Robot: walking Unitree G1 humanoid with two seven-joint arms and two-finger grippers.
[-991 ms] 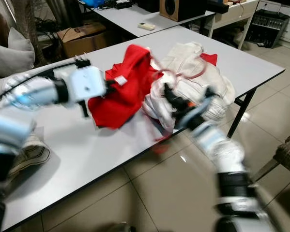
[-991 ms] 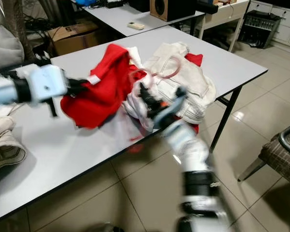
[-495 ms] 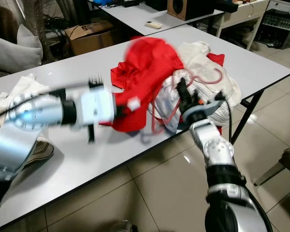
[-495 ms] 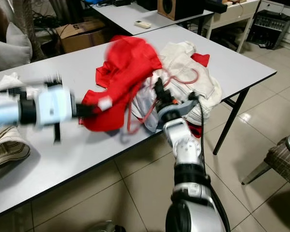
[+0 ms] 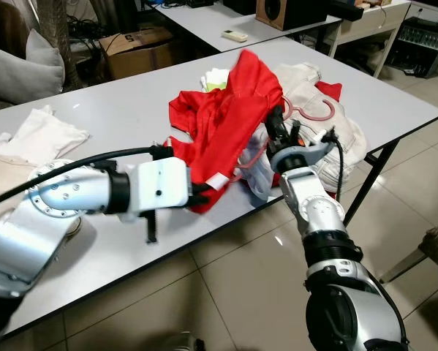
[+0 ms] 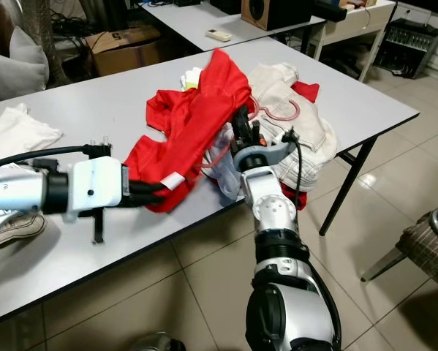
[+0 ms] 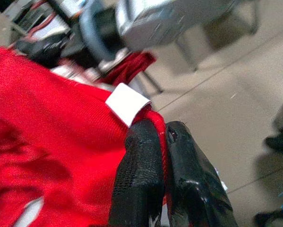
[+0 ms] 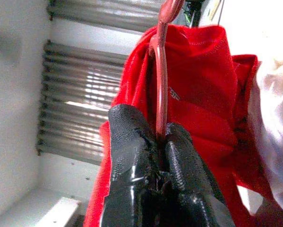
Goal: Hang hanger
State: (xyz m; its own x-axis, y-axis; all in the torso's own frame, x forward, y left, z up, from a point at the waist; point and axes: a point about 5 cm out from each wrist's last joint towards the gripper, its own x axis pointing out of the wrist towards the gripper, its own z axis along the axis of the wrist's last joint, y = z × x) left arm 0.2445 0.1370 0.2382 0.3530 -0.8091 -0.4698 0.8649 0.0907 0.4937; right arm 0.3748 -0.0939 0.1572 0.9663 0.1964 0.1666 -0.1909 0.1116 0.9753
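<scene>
A red garment (image 5: pixel 226 110) lies heaped mid-table against a cream jacket (image 5: pixel 343 135). My left gripper (image 7: pixel 162 130) is shut on the red garment's hem beside a white label (image 7: pixel 127 103), and it pulls that edge toward the table's front (image 5: pixel 204 191). My right gripper (image 8: pixel 159 137) is shut on a thin pink hanger (image 8: pixel 161 71) whose rod runs up into the red cloth. That gripper (image 5: pixel 275 126) points about level at the pile's front, pressed into the red garment. A pink hanger loop (image 5: pixel 315 111) rests on the jacket. Cloth hides most of the held hanger.
The grey table (image 5: pixel 116 102) has its front edge close to me and a corner at the right. Beige clothes (image 5: pixel 28 135) lie at its left. Behind stand a second table with a remote (image 5: pixel 235 34) and a cardboard box (image 5: pixel 142 47). A chair (image 6: pixel 431 238) stands on the tiled floor.
My left gripper has drawn the red garment's hem rightward and toward the table's front. The right gripper, with the hanger, has moved into the red cloth. The camera has also shifted.
</scene>
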